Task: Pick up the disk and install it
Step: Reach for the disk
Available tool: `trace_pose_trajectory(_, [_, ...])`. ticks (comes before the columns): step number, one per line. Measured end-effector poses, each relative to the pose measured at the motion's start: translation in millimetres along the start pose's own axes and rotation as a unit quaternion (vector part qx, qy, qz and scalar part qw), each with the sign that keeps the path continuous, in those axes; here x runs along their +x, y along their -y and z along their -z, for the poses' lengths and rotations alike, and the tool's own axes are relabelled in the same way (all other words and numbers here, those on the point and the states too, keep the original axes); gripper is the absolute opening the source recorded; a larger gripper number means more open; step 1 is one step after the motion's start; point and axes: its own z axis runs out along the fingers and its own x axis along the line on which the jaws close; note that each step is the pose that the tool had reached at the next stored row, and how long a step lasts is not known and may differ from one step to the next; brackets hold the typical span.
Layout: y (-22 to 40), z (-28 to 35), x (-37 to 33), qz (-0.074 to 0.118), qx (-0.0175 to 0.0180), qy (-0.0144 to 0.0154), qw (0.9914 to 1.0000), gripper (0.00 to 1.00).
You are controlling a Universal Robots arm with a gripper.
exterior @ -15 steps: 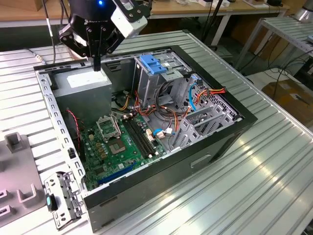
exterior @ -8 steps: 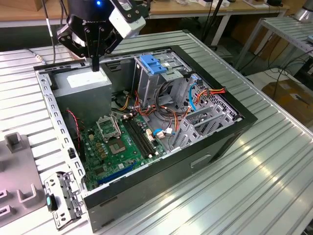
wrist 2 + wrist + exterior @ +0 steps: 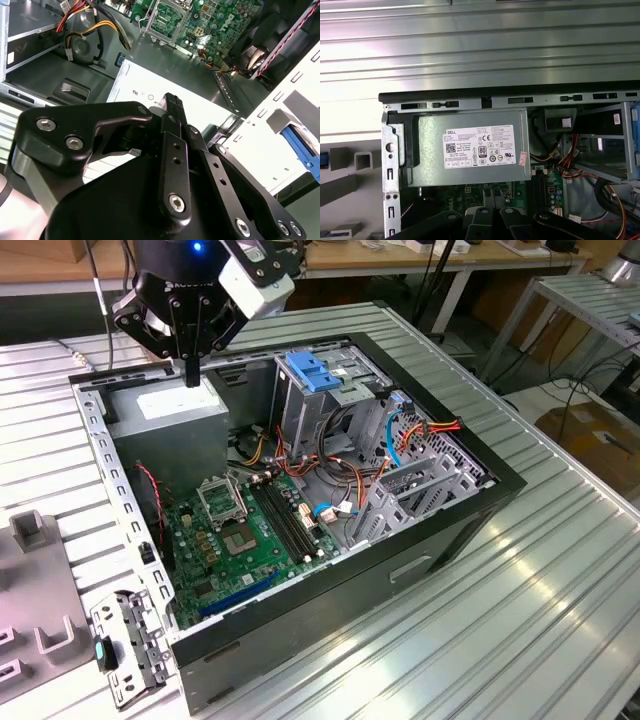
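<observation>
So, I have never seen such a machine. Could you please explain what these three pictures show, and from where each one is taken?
It is a robot arm with a grasping tool at its end. The exterior view comes from a camera standing off the arm. It shows an open computer case lying on a ribbed metal table, with the tool hanging above the grey power box. The two wrist views come from cameras riding on the arm, so they look past the tool's black links into the case. Inside are a green circuit board, coloured cables and a blue bracket. The tool looks shut, with nothing in it.
</observation>
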Motion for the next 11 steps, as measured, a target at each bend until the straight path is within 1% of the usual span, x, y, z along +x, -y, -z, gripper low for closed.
trace_pose_trajectory(4, [0.2, -0.2, 3.1, 0.0, 0.0, -0.0001, 1.0, 0.11])
trace_pose_trajectory(11, [0.4, -0.5, 5.2, 0.0, 0.0001, -0.0004, 1.0, 0.11])
